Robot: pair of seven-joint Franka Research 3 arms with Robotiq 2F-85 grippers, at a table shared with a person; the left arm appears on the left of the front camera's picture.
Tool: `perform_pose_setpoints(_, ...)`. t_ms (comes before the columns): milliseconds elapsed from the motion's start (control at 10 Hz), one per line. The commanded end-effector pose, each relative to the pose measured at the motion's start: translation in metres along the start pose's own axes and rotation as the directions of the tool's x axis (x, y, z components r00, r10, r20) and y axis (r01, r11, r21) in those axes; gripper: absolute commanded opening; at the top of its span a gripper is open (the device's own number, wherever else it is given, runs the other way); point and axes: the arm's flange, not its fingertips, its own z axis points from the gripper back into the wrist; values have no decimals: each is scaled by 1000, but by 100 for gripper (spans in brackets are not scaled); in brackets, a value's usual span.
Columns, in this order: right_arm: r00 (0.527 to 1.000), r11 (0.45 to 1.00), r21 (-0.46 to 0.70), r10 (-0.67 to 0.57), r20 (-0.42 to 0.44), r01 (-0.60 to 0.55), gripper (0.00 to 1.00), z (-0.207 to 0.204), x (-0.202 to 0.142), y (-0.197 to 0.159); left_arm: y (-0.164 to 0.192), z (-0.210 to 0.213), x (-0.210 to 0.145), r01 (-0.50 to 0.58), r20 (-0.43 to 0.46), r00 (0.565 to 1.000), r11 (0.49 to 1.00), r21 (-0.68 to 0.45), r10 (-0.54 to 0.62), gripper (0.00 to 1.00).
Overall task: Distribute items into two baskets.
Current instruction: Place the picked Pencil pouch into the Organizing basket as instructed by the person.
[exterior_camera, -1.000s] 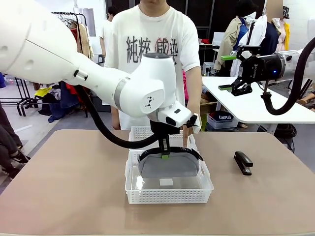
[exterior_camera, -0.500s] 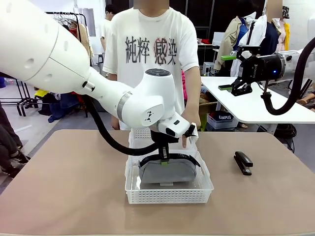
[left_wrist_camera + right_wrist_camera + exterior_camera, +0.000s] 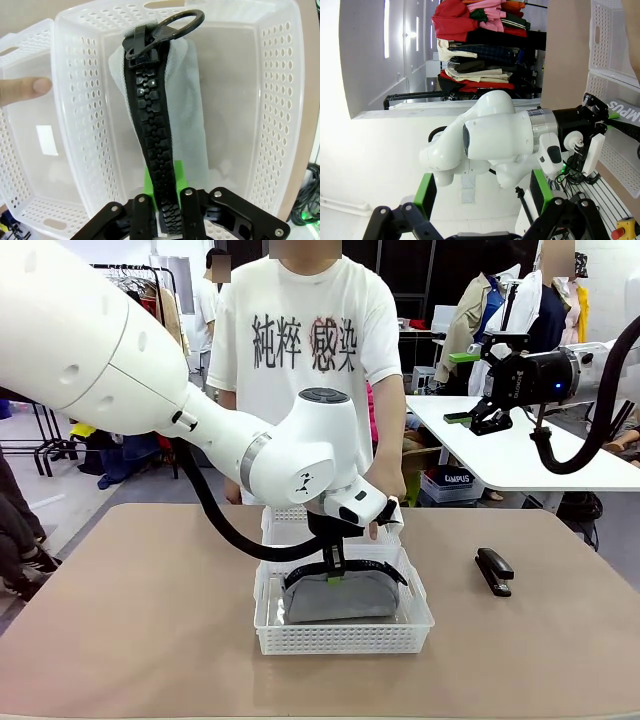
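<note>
Gripping the grey pencil pouch by its zipper with the left claw, inside the near basket. Holding the right claw open, high to the right of this basket, with the black stapler on the table below.

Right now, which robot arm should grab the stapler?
The right. The stapler lies on the right side of the table, and the right gripper hangs open high on that side. The left gripper is down in the basket, pinching the pouch.

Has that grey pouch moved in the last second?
Yes. The grey pouch has moved down, settling deeper inside the near basket, whose rim stayed put.
</note>
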Motion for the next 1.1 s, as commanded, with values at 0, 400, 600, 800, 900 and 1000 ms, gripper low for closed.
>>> perform_pose_setpoints(0, 1000, 1000, 0, -4, 2, 4, 100, 1, -1, 2, -1, 6, -4, -33, -19, 999, 999, 12, 33, 60)
perform_pose_setpoints(400, 1000, 1000, 0, -4, 2, 4, 100, 1, -1, 2, -2, 22, -8, -52, -17, 999, 998, -24, 52, 100)
perform_pose_setpoints(600, 1000, 1000, 0, -4, 2, 4, 100, 1, -1, 2, -3, 31, -10, -41, -14, 999, 999, -31, 40, 100)
perform_pose_setpoints(800, 1000, 1000, 0, -4, 2, 4, 100, 1, -1, 2, -4, 39, -11, -24, -16, 1000, 998, -53, 23, 100)
perform_pose_setpoints(900, 1000, 1000, 0, -4, 2, 4, 100, 1, -1, 2, -2, 42, -13, -11, -22, 1000, 999, -53, 10, 100)
perform_pose_setpoints(1000, 1000, 1000, 0, -4, 2, 4, 100, 1, -1, 2, -1, 45, -13, -9, -20, 1000, 999, -53, 8, 100)
